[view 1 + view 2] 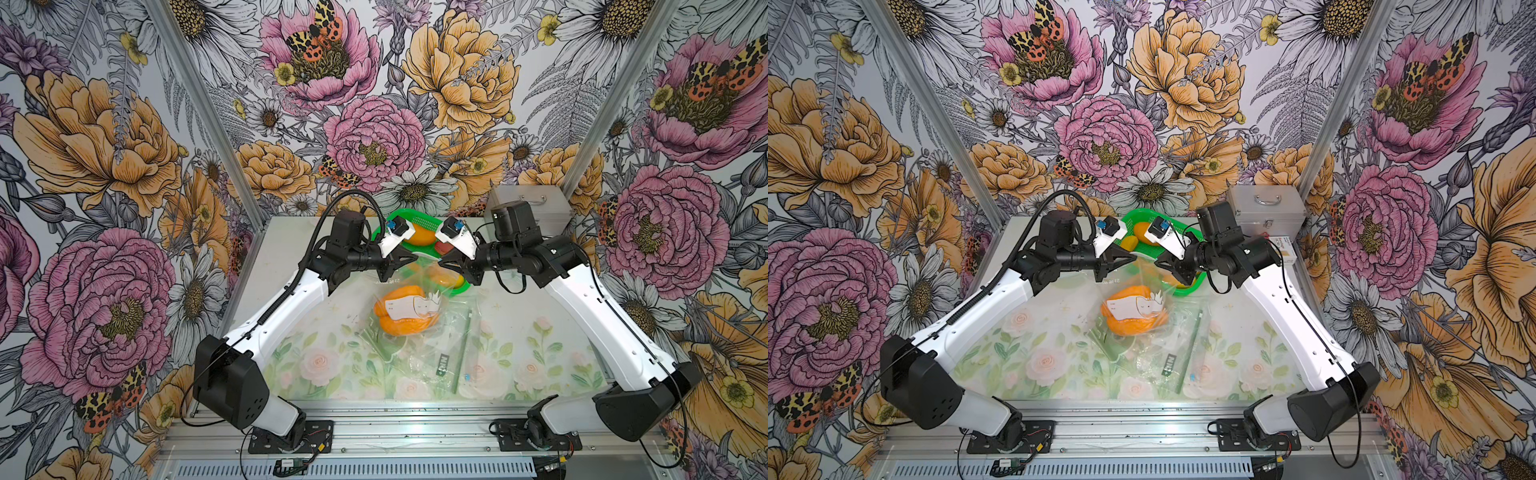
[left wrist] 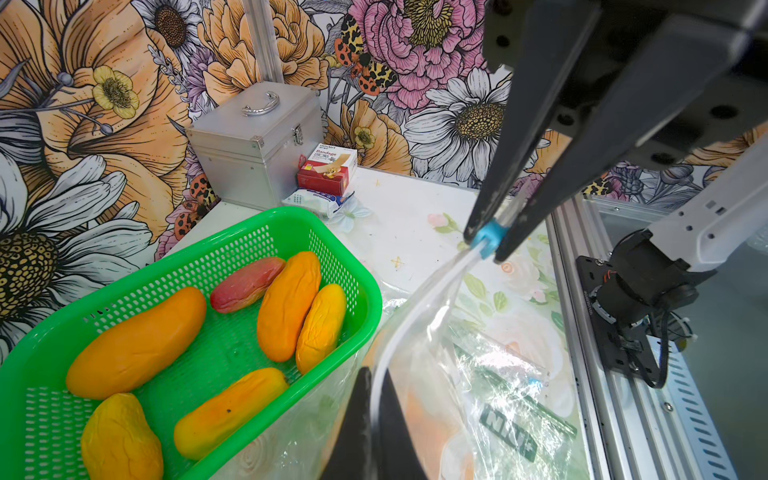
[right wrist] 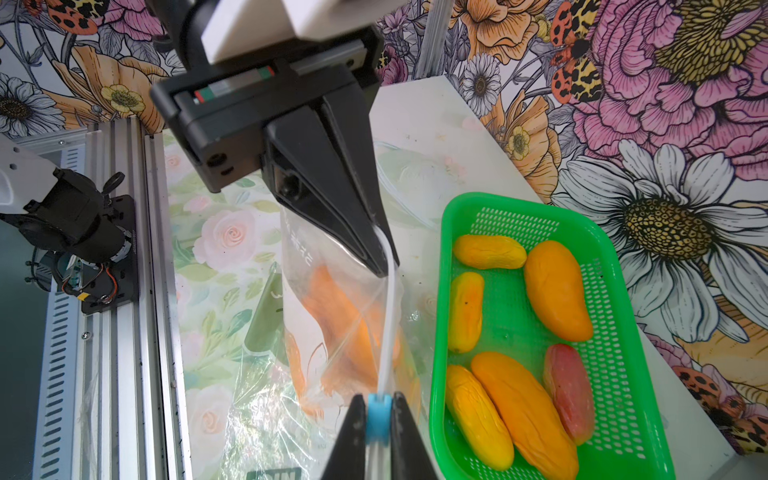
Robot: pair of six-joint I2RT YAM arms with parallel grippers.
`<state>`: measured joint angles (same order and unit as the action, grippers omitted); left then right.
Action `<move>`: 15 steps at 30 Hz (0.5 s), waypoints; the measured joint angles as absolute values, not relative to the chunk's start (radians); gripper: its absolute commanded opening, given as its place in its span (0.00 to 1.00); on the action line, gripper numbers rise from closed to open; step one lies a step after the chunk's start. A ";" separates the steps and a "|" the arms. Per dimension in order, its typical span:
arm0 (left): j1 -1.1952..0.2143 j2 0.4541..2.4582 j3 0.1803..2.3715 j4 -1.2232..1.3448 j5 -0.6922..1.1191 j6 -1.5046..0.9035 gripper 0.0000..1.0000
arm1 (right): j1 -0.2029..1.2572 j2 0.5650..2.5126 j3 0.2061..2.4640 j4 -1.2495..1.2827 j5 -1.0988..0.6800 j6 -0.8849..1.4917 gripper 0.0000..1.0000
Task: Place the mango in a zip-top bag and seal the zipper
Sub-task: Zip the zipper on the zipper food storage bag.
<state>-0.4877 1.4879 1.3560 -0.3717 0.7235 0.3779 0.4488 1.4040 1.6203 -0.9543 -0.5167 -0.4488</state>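
The right pincer [image 3: 379,402] was closed on the blue slider [image 3: 379,419], its tips pressed to either side of it, at one end of the mouth of the zip-top bag [image 3: 320,253]. From there the white zipper track [image 3: 388,324] ran straight to the left pincer [image 3: 383,262], which was clamped fully shut on the track's other end. The track's long axis therefore lay from pincer to pincer, just beside the green basket [image 3: 519,203] and along the basket wall that faced the arm bases. In the left wrist view the track seemed to part into two strips past the slider, so the mouth looked unsealed. The mango [image 1: 401,328] lay inside the bag, low in it, on the side of the basket toward the arm bases. By my reading, sealing turned on drawing the slider along that line toward the left pincer, which served as the anchor.
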 measured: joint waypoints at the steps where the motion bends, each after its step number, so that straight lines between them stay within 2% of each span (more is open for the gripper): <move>1: -0.488 1.488 1.356 -0.373 0.722 0.378 0.00 | 0.449 1.402 1.620 -0.954 -0.515 -0.448 0.21; 7: -0.488 1.480 1.356 -0.379 0.721 0.382 0.00 | 0.449 1.393 1.620 -0.954 -0.493 -0.449 0.21; 9: -0.488 1.476 1.356 -0.382 0.721 0.386 0.00 | 0.449 1.393 1.620 -0.954 -0.490 -0.446 0.28; 15: -0.488 1.468 1.356 -0.387 0.721 0.386 0.00 | 0.453 1.394 1.621 -0.954 -0.486 -0.444 0.29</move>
